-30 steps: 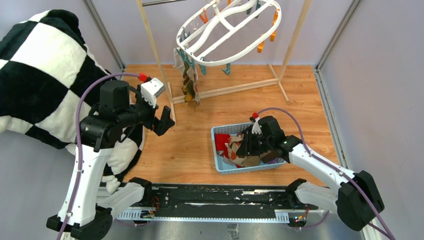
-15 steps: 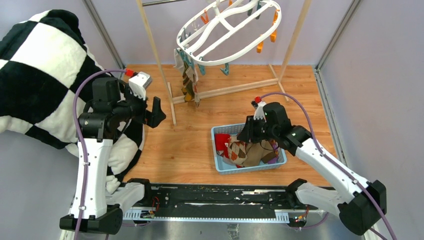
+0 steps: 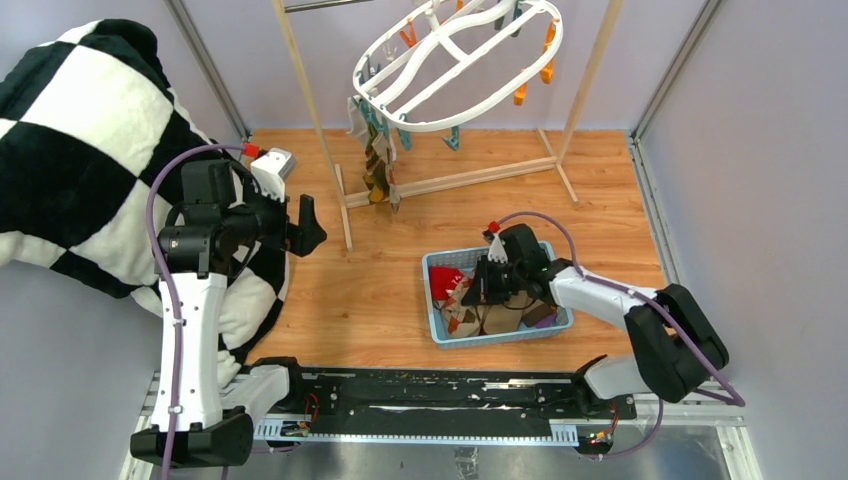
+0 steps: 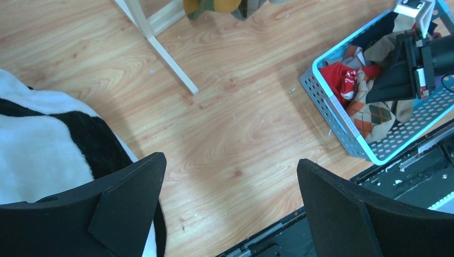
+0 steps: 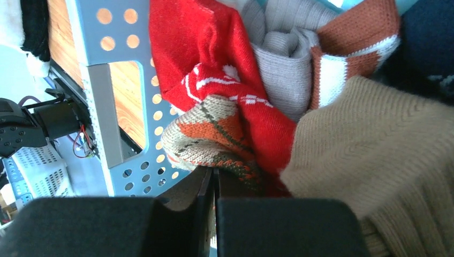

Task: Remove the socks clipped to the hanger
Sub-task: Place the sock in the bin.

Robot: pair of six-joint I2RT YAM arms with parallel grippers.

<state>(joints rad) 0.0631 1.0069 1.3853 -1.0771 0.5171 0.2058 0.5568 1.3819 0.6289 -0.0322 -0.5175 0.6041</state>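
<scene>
The white oval hanger [image 3: 455, 65] hangs tilted from the wooden rack at the back. Patterned socks [image 3: 377, 165] are still clipped to its left rim; their toes show at the top of the left wrist view [image 4: 219, 6]. My left gripper [image 3: 305, 225] is open and empty, above the floor left of the rack leg, with its jaws wide apart [image 4: 230, 163]. My right gripper [image 3: 478, 290] is shut, its tips [image 5: 215, 174] pressed into the pile in the blue basket [image 3: 500, 338], against an argyle sock [image 5: 206, 136] and a red sock [image 5: 214, 69].
The black-and-white checked blanket [image 3: 80, 150] lies at the left beside my left arm. The wooden rack's leg [image 3: 320, 130] and floor bar [image 3: 460, 178] stand behind the open floor between my left gripper and the basket. Grey [image 5: 284, 59] and tan [image 5: 375, 150] socks fill the basket.
My left gripper drew back to the left, away from the rack leg. My right gripper rose above the basket, then came down into its left part.
</scene>
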